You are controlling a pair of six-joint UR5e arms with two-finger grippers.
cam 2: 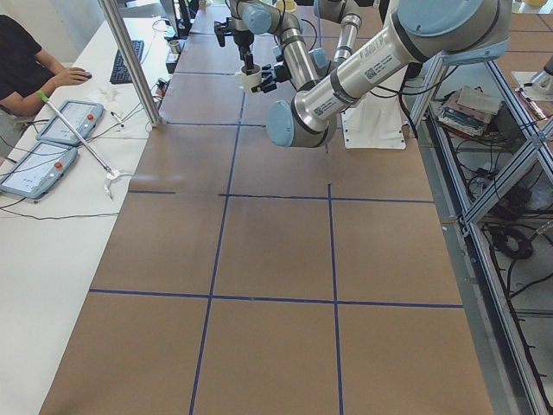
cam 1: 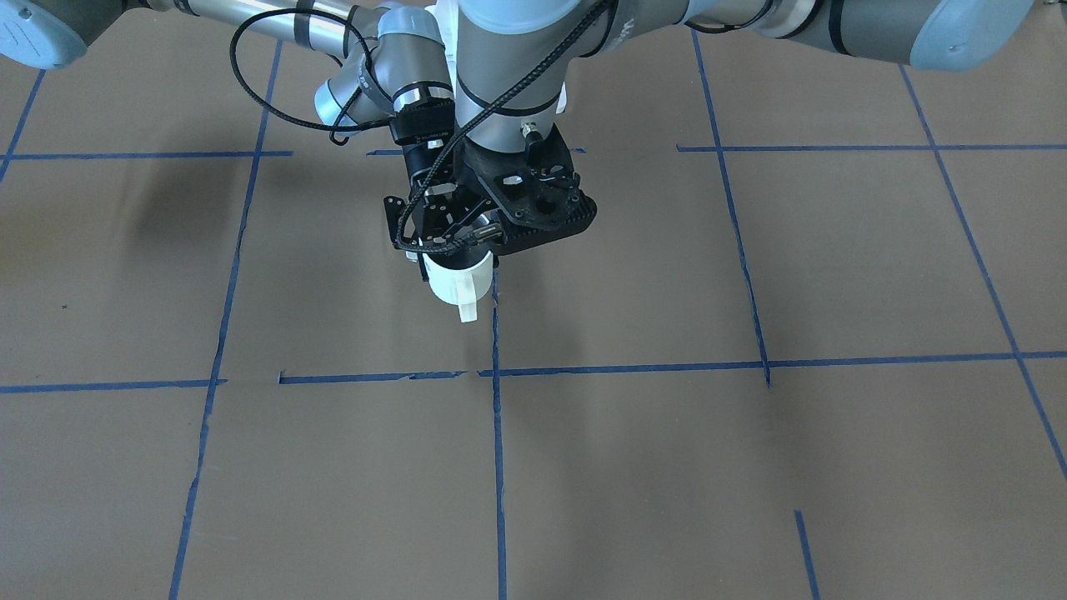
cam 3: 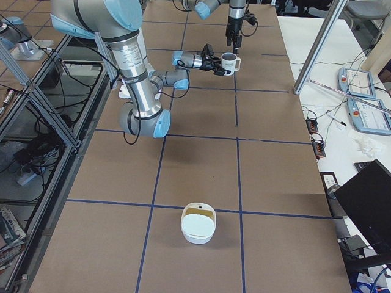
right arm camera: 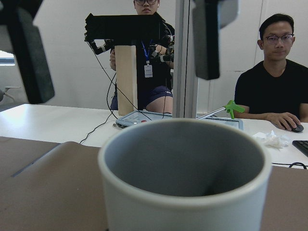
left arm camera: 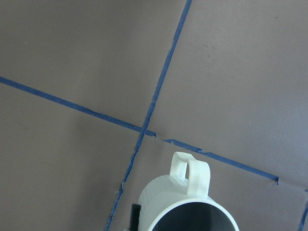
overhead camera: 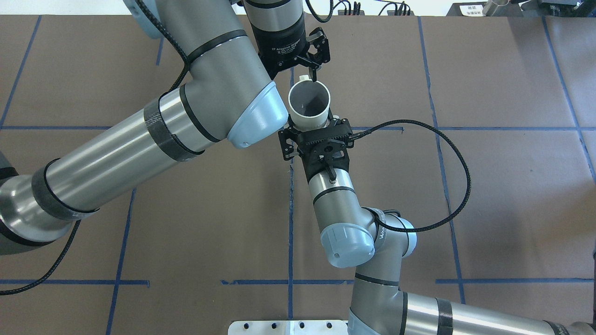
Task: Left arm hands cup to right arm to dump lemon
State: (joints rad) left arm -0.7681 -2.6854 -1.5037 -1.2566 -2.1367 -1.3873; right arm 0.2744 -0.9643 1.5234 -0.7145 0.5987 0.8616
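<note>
The white cup point(overhead camera: 308, 100) hangs upright above the table, its handle point(cam 1: 471, 310) turned away from the robot. My right gripper point(overhead camera: 313, 125), the black cage-like one with the looped cable, reaches in level and is shut on the cup's lower body. My left gripper point(right arm camera: 119, 89) points straight down over the handle side, open, with both fingertips above the rim and touching nothing. One left finger point(overhead camera: 314, 70) shows beside the handle. The cup fills the bottom of the left wrist view point(left arm camera: 190, 204). Its inside looks grey, and I cannot make out the lemon.
Brown table with a blue tape grid point(cam 1: 497, 375). A white container point(cam 3: 198, 224) with a yellowish patch stands far along the table on the right arm's side. People sit at a white desk point(cam 2: 78, 173) with tablets beyond the far edge. A metal post point(cam 2: 130, 60) stands there.
</note>
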